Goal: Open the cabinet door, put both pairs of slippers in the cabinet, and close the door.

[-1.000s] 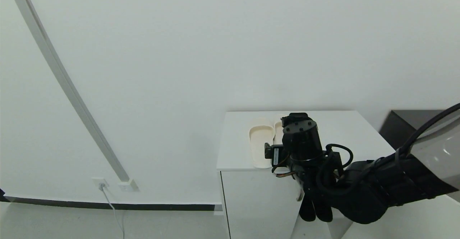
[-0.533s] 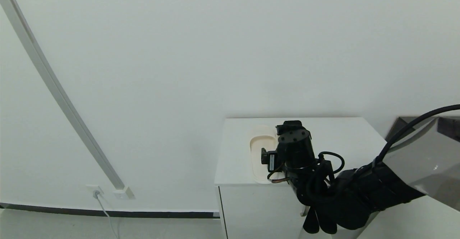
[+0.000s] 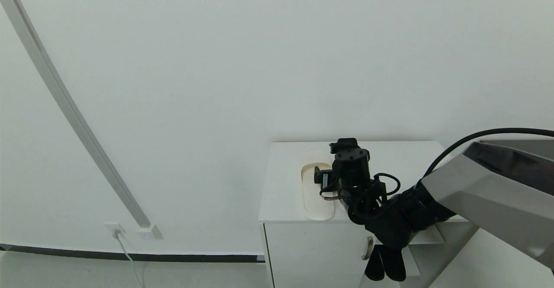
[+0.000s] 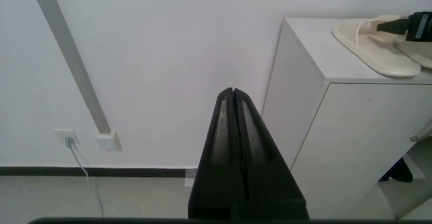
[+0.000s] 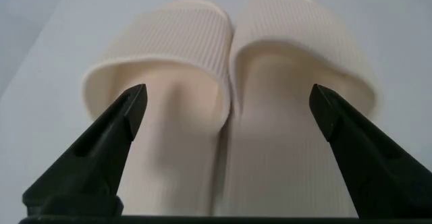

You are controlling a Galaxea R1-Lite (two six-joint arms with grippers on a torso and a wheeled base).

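My right gripper is spread wide, its two black fingers standing well apart with nothing between them. They sit low and close in front of the pair of cream slippers, one finger toward the outer side of each slipper and neither touching. The slippers lie side by side with their ribbed straps pressed together and their open heel ends facing my fingers. They rest flat on the white top of the cabinet, toward its left half. From the head view the left slipper shows in part, its heel reaching nearly to the front edge, while my wrist covers its partner. A small metal handle stands upright on the cabinet front below; I cannot tell whether the door is ajar. My left gripper is clenched, its fingers pressed flat together on nothing, and it hangs low and off to the left of the cabinet, well apart from it. Behind is a plain white wall with a slanting grey trunking strip, and a socket with a cable plugged in near the floor.
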